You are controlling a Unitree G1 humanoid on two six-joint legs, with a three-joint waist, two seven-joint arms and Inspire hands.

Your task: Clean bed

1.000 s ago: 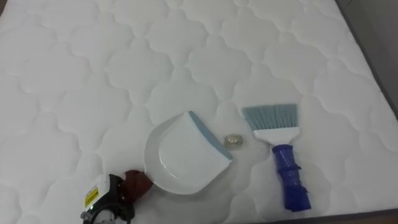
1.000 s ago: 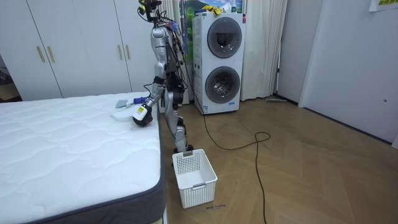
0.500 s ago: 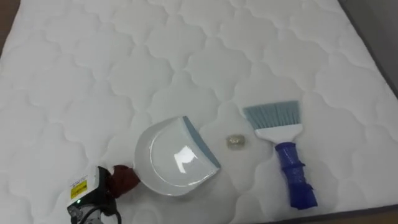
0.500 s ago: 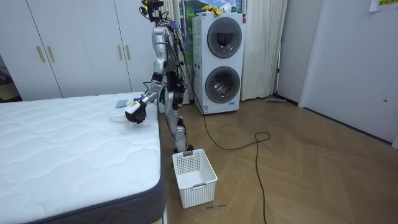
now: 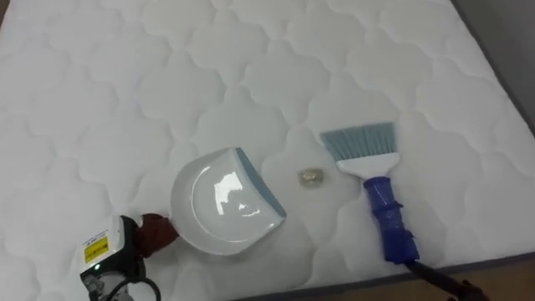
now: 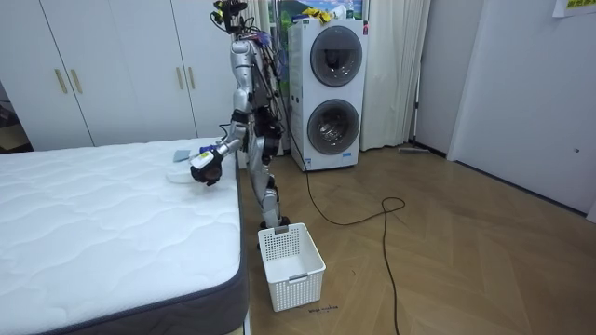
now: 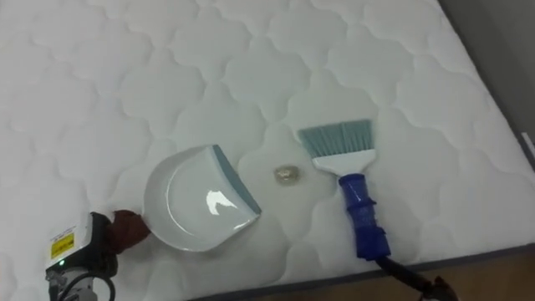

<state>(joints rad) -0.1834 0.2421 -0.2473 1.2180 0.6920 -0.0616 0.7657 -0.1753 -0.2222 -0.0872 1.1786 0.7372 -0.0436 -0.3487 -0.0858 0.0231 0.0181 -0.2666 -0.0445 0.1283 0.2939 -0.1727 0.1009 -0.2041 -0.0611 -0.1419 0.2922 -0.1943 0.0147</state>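
Note:
A white dustpan (image 5: 221, 201) with a grey-blue lip lies on the white quilted mattress (image 5: 251, 75), its mouth facing right. My left hand (image 5: 113, 255) comes in at the lower left, shut on the pan's brown handle (image 5: 155, 233). A small crumpled scrap (image 5: 311, 176) sits just right of the pan's lip. Beyond it lies a brush (image 5: 372, 184) with grey-blue bristles and a blue handle pointing toward me. A dark part of my right hand (image 5: 439, 276) shows at the lower right, at the end of the brush handle. In the room view I stand at the bed's corner, left hand (image 6: 205, 167) over it.
The mattress edge (image 5: 501, 84) runs down the right side, with floor beyond. In the room view a white slatted basket (image 6: 291, 263) stands on the wooden floor by the bed's corner, and a stacked washer and dryer (image 6: 326, 84) stands behind me.
The dustpan has slid left with my left hand and lies a little further from the scrap. My right hand has come into the lower right by the brush handle.

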